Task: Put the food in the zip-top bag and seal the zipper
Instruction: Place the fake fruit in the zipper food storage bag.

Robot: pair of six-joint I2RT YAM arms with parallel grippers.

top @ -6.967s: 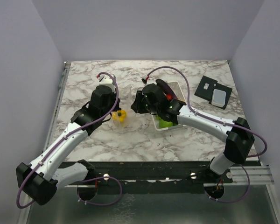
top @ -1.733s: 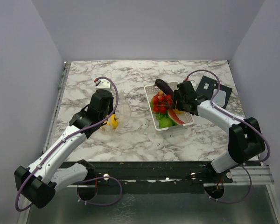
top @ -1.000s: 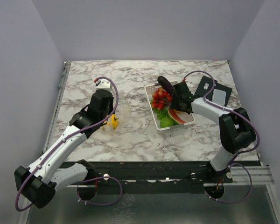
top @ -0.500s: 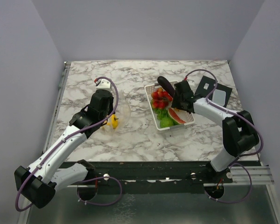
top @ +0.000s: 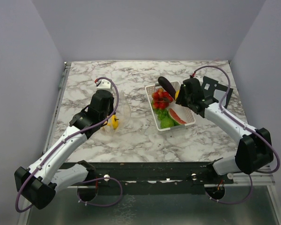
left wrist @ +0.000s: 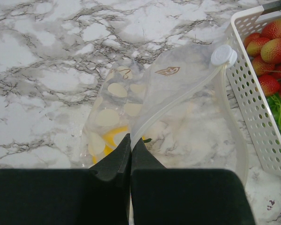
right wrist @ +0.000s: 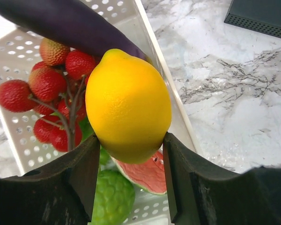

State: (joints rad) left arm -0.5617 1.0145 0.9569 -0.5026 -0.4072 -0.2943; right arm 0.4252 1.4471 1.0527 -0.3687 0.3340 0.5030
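The white basket [top: 178, 126] sits right of the table's [top: 201, 140] centre, with the zip-top bag [left wrist: 178, 117] just left of it, pinched in the clenched left claw [left wrist: 131, 145]. The right claw [right wrist: 130, 140] grips a lemon [right wrist: 128, 105] over the basket — next, carry it into the bag's mouth.

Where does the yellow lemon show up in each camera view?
Top external: the lemon sits right of centre, over the white basket's right side.
Left wrist: not in it; basket at right edge.
Right wrist: centre, gripped by the right gripper.
Shared landmark: the white basket.
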